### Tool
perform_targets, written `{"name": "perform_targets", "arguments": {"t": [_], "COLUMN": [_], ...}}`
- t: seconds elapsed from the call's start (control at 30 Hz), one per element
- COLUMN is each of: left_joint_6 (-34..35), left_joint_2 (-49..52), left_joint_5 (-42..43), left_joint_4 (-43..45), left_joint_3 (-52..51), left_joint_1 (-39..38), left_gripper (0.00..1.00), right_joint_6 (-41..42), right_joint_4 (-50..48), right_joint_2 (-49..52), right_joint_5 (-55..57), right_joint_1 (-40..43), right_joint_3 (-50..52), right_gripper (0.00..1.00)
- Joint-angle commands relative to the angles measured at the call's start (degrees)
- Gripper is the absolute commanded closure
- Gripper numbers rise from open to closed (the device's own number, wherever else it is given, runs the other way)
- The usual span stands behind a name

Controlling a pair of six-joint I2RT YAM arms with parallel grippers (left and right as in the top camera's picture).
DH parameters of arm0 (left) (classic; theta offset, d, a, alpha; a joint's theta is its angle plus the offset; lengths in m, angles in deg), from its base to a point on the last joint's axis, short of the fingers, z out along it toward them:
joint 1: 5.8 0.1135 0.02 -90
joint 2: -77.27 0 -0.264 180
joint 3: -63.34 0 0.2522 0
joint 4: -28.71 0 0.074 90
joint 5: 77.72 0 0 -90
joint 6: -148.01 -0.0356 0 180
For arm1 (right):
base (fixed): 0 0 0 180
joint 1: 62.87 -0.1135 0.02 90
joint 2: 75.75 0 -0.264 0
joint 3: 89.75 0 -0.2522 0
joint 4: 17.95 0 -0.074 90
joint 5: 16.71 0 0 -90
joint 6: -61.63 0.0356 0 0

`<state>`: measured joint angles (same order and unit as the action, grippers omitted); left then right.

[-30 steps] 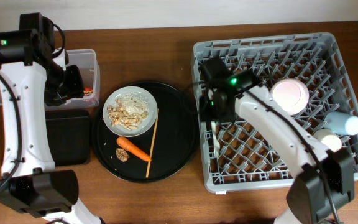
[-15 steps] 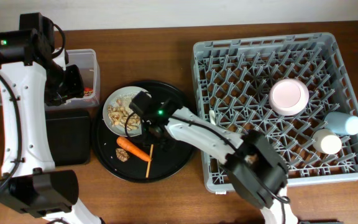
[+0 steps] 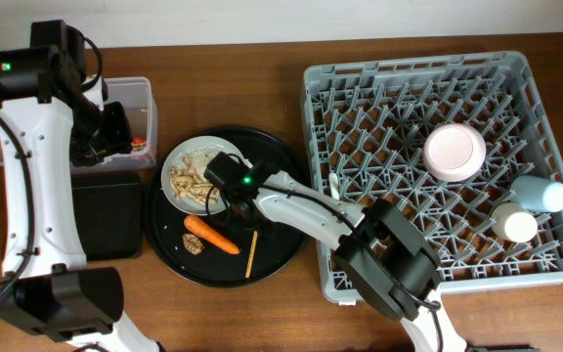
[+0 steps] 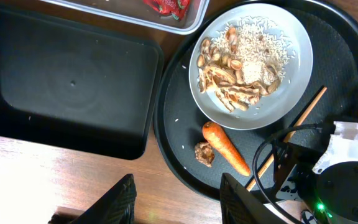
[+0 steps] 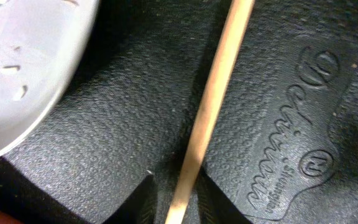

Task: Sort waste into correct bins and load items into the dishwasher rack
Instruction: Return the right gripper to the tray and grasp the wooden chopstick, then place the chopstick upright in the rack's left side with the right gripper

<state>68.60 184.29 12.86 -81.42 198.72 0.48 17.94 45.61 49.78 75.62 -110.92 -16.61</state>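
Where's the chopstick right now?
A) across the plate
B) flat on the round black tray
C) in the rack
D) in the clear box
B: the chopstick lies flat on the round black tray, beside the plate rather than on it.

Top-down overhead, both wrist views downward, right nearest chopstick (image 5: 209, 112)

Soft, even light from above fills the overhead view; the brown wooden desk (image 3: 262, 313) carries only faint shadows. In the left wrist view, which is sharp, the shallow black rectangular tray (image 4: 67, 81) shows a dull sheen. The right wrist view is dim and very close: the pale grey-white round plate (image 5: 17, 74) blurs, and the thin wooden chopstick (image 5: 213, 99) softens toward the bottom, while the large round black tray (image 5: 278, 124) keeps crisp grain.
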Motion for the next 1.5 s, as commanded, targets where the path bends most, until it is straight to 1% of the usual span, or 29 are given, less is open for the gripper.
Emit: {"name": "perform_targets", "arguments": {"t": [0.0,0.07,0.17,0.3,0.4,0.5,0.57,0.63,0.7,0.73,0.83,0.9,0.97,1.0,1.03,1.07,1.1,1.17,1.23,1.3,1.33,1.37,1.43,1.47], "left_joint_6": [0.7,0.7,0.7,0.7,0.7,0.7,0.7,0.7,0.7,0.7,0.7,0.7,0.7,0.7,0.7,0.7,0.7,0.7,0.7,0.7,0.7,0.7,0.7,0.7], "left_joint_2": [-1.4,-1.4,-1.4,-1.4,-1.4,-1.4,-1.4,-1.4,-1.4,-1.4,-1.4,-1.4,-1.4,-1.4,-1.4,-1.4,-1.4,-1.4,-1.4,-1.4,-1.4,-1.3,-1.3,-1.1], "left_joint_5": [-0.4,-0.4,-0.4,-0.4,-0.4,-0.4,-0.4,-0.4,-0.4,-0.4,-0.4,-0.3,-0.3,-0.3,-0.3,-0.3,-0.3,0.3,2.1,3.5,3.6,3.7,3.7,3.7], "left_joint_4": [0.1,0.1,0.1,0.1,0.1,0.1,0.1,0.1,0.2,0.3,0.3,0.2,0.2,0.2,0.2,0.2,0.3,0.3,0.3,1.3,2.1,3.5,6.9,8.9], "left_joint_3": [0.1,0.1,0.1,0.1,0.1,0.1,0.1,0.1,0.1,0.1,0.1,0.1,0.1,0.1,0.1,0.1,0.1,0.1,0.1,0.0,-0.2,-1.0,-4.2,-6.2], "left_joint_1": [0.2,0.2,0.2,0.2,0.2,0.2,0.2,0.2,0.2,0.2,0.2,0.2,0.2,0.1,0.1,0.1,0.1,0.1,0.1,-1.0,-2.0,-3.8,-8.0,-10.1], "left_gripper": [0.57,0.57,0.57,0.57,0.57,0.57,0.57,0.57,0.57,0.57,0.57,0.57,0.57,0.52,0.51,0.51,0.51,0.5,0.49,0.49,0.49,0.49,0.49,0.49], "right_joint_6": [0.8,2.7,2.7,2.6,2.2,1.9,-2.5,-8.9,-13.3,-17.9,-26.3,-26.4,-26.4,-26.4,-26.4,-26.4,-26.4,-26.4,-26.4,-26.3,-26.3,-26.4,-26.7,-29.9], "right_joint_4": [0.7,0.7,0.8,1.8,7.1,15.0,17.4,21.0,24.8,26.6,29.5,27.9,23.3,20.5,19.1,18.1,17.4,18.8,21.5,22.8,23.0,24.1,28.3,31.0], "right_joint_2": [1.4,1.4,1.4,0.8,0.2,-3.5,-7.7,-13.1,-15.8,-16.4,-16.4,-16.4,-16.4,-16.4,-16.4,-16.4,-16.6,-17.6,-20.7,-26.0,-28.4,-31.1,-35.2,-36.5], "right_joint_5": [0.7,-0.5,-0.6,-0.5,0.0,4.8,5.9,5.7,5.2,3.0,-0.4,-0.4,-1.2,-2.2,-2.8,-3.5,-3.7,-3.5,-1.7,-1.6,-2.0,-2.4,-3.0,-3.7], "right_joint_1": [-0.3,-0.3,-0.3,0.0,2.1,7.1,10.8,15.6,18.9,20.5,22.1,22.0,22.0,22.0,22.0,22.0,22.0,22.3,23.6,27.2,29.5,32.8,40.3,44.2], "right_joint_3": [0.3,0.3,-0.7,-5.4,-10.8,-13.8,-14.1,-14.1,-14.1,-14.1,-10.8,-6.0,-0.2,2.4,3.6,4.1,3.8,0.8,-4.2,-7.0,-7.0,-7.0,-7.0,-7.0], "right_gripper": [0.79,0.87,0.91,0.95,0.96,0.96,0.96,0.96,0.96,0.96,0.95,0.95,0.95,0.93,0.75,0.63,0.54,0.52,0.52,0.51,0.48,0.41,0.13,0.08]}}
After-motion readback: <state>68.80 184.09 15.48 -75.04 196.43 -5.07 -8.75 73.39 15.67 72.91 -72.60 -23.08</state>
